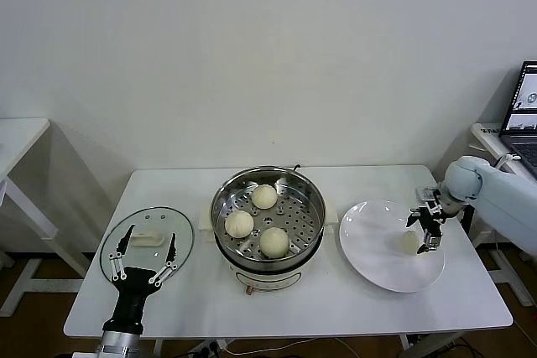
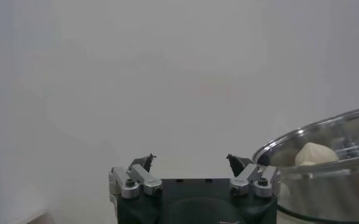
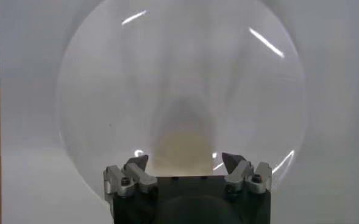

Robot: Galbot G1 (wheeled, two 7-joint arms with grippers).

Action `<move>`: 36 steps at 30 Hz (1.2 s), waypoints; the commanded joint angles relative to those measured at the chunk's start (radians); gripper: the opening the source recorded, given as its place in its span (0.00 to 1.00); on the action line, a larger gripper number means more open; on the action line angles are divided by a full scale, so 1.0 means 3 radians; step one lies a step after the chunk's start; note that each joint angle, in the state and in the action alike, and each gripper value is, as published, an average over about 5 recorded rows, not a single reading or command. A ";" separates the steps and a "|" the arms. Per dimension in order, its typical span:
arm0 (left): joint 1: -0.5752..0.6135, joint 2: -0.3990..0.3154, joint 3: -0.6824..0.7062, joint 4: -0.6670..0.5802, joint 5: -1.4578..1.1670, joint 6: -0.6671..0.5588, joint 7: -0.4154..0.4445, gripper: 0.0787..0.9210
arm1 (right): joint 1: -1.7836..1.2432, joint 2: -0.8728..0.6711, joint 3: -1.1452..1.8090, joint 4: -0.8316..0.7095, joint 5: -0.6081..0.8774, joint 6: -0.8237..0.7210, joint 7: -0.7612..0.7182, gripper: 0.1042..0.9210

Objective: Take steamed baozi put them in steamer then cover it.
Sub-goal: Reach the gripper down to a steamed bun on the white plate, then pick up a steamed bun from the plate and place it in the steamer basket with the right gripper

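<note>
Three steamed baozi [image 1: 264,196] are seen lying apart inside the steamer [image 1: 312,199], which is set in the middle of the white table [image 1: 377,308]. A fourth bun [image 1: 409,241] is laid on the white plate [image 1: 373,245], to the right of the steamer. This bun is partly hidden by the right gripper [image 1: 426,225], which is hung over it with its claws spread wide on either side. Whether the bun is touched cannot be told. In the right wrist view the bun [image 3: 182,149] is only made out as a pale shape between the fingertips [image 3: 138,163], and its lower part is cut off by the gripper body.

The glass lid [image 1: 180,225] is laid flat to the left of the steamer. The left gripper [image 1: 144,259] is held over the lid's near edge, claws spread wide, nothing held. The lid's white handle [image 1: 149,239] is seen between the claws. In the left wrist view only a slice of the steamer [image 2: 325,131] is shown, with one bun [image 2: 314,153] peeking over its rim.
</note>
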 commanded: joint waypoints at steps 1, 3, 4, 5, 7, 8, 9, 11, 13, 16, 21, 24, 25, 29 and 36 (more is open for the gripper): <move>0.0000 0.0000 -0.0004 0.0002 0.0001 0.0002 -0.0004 0.88 | -0.0144 0.0078 0.0099 -0.0188 -0.0119 -0.0017 0.0066 0.88; 0.0000 0.0001 -0.0006 0.0005 0.0001 0.0003 -0.0005 0.88 | -0.0144 0.0086 0.0098 -0.0200 -0.0122 -0.0014 0.0066 0.88; -0.0001 0.0001 -0.0008 0.0007 0.0001 0.0003 -0.0005 0.88 | -0.0147 0.0089 0.0101 -0.0203 -0.0121 -0.0014 0.0067 0.88; -0.0001 0.0003 -0.0011 0.0009 0.0001 0.0003 -0.0006 0.88 | -0.0151 0.0092 0.0106 -0.0207 -0.0120 -0.0014 0.0071 0.87; -0.0001 0.0005 -0.0015 0.0012 0.0001 0.0003 -0.0006 0.88 | -0.0156 0.0094 0.0118 -0.0211 -0.0112 -0.0013 0.0071 0.86; -0.0001 0.0006 -0.0017 0.0011 0.0001 0.0004 -0.0007 0.88 | -0.0154 0.0093 0.0120 -0.0206 -0.0109 -0.0012 0.0070 0.84; -0.0001 0.0006 -0.0016 0.0009 0.0001 0.0004 -0.0007 0.88 | -0.0149 0.0090 0.0120 -0.0200 -0.0107 -0.0009 0.0065 0.82; 0.0000 0.0006 -0.0013 0.0005 0.0001 0.0006 -0.0007 0.88 | -0.0128 0.0081 0.0115 -0.0174 -0.0093 -0.0006 0.0055 0.77; -0.0001 0.0006 -0.0008 0.0001 0.0001 0.0008 -0.0007 0.88 | -0.0090 0.0066 0.0105 -0.0133 -0.0085 -0.0001 0.0031 0.73; -0.0003 0.0005 0.0004 -0.0008 0.0003 0.0012 -0.0008 0.88 | 0.0052 0.0030 0.0072 -0.0038 -0.0064 0.0010 -0.0048 0.69; -0.0008 0.0008 0.0035 -0.0029 0.0016 0.0027 -0.0010 0.88 | 0.0540 0.0007 -0.0003 0.0140 0.0055 0.0100 -0.0416 0.65; -0.0011 0.0011 0.0055 -0.0034 0.0028 0.0030 -0.0013 0.88 | 0.0979 0.0041 -0.0209 0.0324 0.0366 0.0116 -0.0710 0.63; -0.0011 0.0011 0.0059 -0.0035 0.0030 0.0031 -0.0014 0.88 | 0.1125 0.0059 -0.0295 0.0394 0.0462 0.0105 -0.0788 0.63; -0.0008 0.0017 0.0071 -0.0039 0.0040 0.0031 -0.0021 0.88 | 0.1754 0.0249 -0.0665 0.0638 0.0828 0.0048 -0.1040 0.64; 0.0004 0.0026 0.0059 -0.0048 0.0046 0.0027 -0.0033 0.88 | 0.2321 0.0693 -0.1159 0.1002 0.1427 -0.0160 -0.1004 0.64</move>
